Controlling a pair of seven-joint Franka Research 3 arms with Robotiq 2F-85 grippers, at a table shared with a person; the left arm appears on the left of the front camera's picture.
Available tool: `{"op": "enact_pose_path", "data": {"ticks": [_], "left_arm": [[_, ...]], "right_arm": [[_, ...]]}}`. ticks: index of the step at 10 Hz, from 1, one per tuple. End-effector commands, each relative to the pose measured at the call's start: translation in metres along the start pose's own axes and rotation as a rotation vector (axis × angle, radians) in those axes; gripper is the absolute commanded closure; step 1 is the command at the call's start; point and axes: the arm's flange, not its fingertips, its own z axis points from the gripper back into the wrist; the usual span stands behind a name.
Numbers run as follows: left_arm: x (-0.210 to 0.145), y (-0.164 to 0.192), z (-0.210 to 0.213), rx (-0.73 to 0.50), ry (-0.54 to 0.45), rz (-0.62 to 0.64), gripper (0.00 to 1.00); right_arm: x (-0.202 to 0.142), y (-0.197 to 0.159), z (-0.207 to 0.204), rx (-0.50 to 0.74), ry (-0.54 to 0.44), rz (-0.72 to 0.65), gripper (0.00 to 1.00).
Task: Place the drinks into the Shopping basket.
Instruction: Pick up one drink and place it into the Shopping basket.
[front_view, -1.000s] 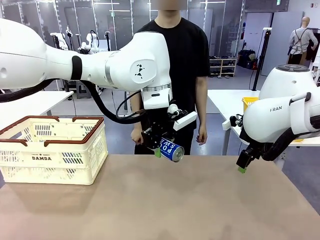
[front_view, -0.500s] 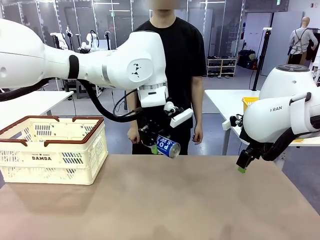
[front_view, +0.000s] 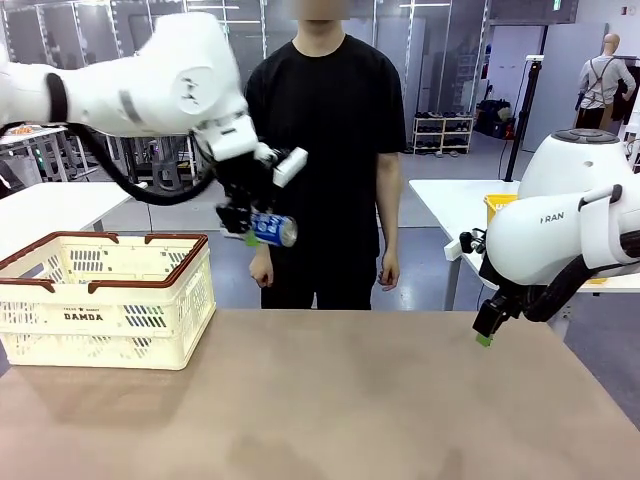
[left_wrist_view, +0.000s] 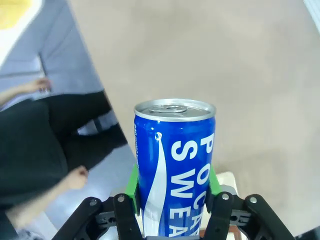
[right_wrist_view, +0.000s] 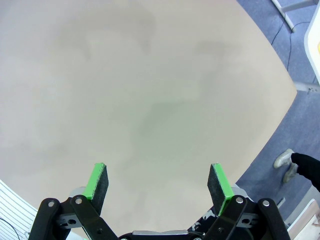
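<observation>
While my left gripper (front_view: 250, 224) stays out of the cream-white slotted plastic shopping basket with the dark brown rim (front_view: 108, 300), I read this step as carrying 1 drink across to it. That gripper is clamped on a slim blue and white metal drink can with a silver top (front_view: 272, 229), which hangs in the air lying nearly on its side, above and just past the basket's right wall, in front of the person in the black shirt (front_view: 330, 120). From the left wrist camera, the green pads (left_wrist_view: 132, 184) press the can (left_wrist_view: 173, 165) on both sides low on its body, top end pointing away from the wrist.

To do this well, I would bring the can over the middle of the basket's opening, clear of the brown rim and the folded handles, then lower it close to the floor before letting go, since a round can on its side may roll or bounce off the rim. I judge the grip looks square, so no re-grasp seems needed.

My right gripper (right_wrist_view: 158, 182) hangs with its fingers spread apart and holding nothing, over the right edge of the brown table (front_view: 330, 400).

I cannot see the basket's floor, so what already lies inside I cannot tell.
</observation>
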Motion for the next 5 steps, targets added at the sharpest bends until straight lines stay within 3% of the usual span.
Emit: {"op": "enact_pose_path", "data": {"ticks": [1, 5], "left_arm": [[-0.048, -0.015, 0.009, 0.046, -0.006, 0.145, 0.43], [-0.147, -0.03, 0.026, 0.063, 0.021, 0.339, 0.43]], "right_arm": [[-0.001, -0.002, 0.001, -0.006, 0.008, 0.006, 0.0], [-0.001, -0.002, 0.001, -0.006, 0.008, 0.006, 0.0]]}}
